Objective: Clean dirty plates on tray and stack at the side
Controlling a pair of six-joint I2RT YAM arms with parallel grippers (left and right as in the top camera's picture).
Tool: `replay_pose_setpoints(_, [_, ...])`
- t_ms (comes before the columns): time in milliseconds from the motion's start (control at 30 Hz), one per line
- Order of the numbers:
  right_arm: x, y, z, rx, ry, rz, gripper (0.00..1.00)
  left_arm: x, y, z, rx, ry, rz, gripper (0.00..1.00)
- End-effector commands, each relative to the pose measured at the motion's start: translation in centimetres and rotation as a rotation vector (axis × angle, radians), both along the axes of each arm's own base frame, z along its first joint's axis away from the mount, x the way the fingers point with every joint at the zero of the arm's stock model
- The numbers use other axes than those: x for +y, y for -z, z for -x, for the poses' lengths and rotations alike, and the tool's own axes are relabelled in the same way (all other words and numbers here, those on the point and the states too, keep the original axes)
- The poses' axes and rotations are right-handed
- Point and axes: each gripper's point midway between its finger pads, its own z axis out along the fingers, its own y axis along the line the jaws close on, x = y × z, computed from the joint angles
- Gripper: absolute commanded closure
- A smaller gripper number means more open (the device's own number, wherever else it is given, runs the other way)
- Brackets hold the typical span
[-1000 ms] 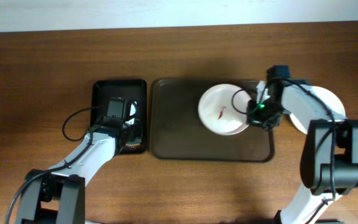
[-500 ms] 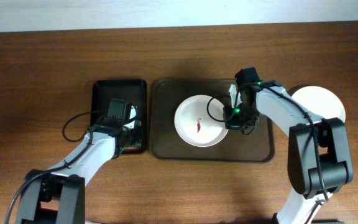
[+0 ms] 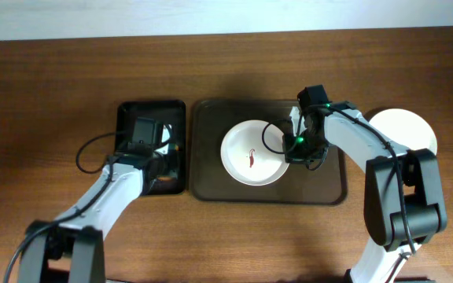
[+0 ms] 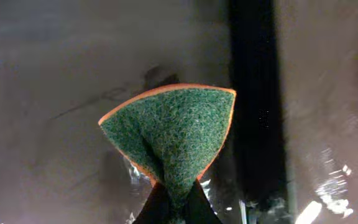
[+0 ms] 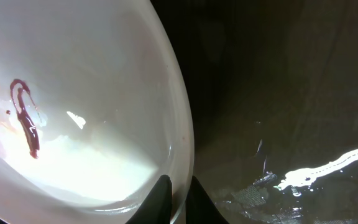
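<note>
**White plate (image 3: 252, 152) on brown tray (image 3: 211, 169), rim pinched**

The plate is round, glossy and shallow, with a dark-red smear (image 5: 25, 118) at its centre. It sits mid-tray. The tray has rounded corners and a raised rim. The right gripper (image 5: 178, 196) pinches the plate's right rim. A second white plate (image 3: 407, 126) sits far right on the wood table (image 3: 53, 79). The left gripper (image 4: 176, 208) squeezes a folded green scouring sponge (image 4: 173, 134), orange-edged, over the black tray (image 3: 128, 110).

Green sponge (image 4: 173, 134) (orange-edged) in end effector (image 4: 178, 202)

Table (image 3: 53, 79): mid-brown wood, its grain running left to right, filling nearly the whole overhead frame.
Top edge: pale strip (image 3: 211, 16) beyond the table; wall or floor, cannot tell.
Light: even, with soft shadows.
</note>
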Motion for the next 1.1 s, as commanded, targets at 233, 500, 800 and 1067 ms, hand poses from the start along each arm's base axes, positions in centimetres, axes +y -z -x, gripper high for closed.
replay_pose_setpoints(233, [0.1,-0.6,0.0,-0.019,-0.009,-0.005,0.89,1.9,-11.2,-3.8,-0.379,-0.085,-0.039,1.00])
replay_pose_setpoints(500, [0.1,-0.6,0.0,-0.019,-0.009,-0.005,0.89,2.2,-16.5,-4.4,-0.556,-0.108,-0.010,1.00])
replay_pose_setpoints(800, [0.1,-0.6,0.0,-0.019,-0.009,-0.005,0.89,2.1,-18.0,-4.9,-0.617,-0.101,-0.006,1.00])
replay_pose_setpoints(1067, [0.1,-0.6,0.0,-0.019,-0.009,-0.005,0.89,2.0,-19.4,-5.0,-0.666,-0.085,-0.007,1.00])
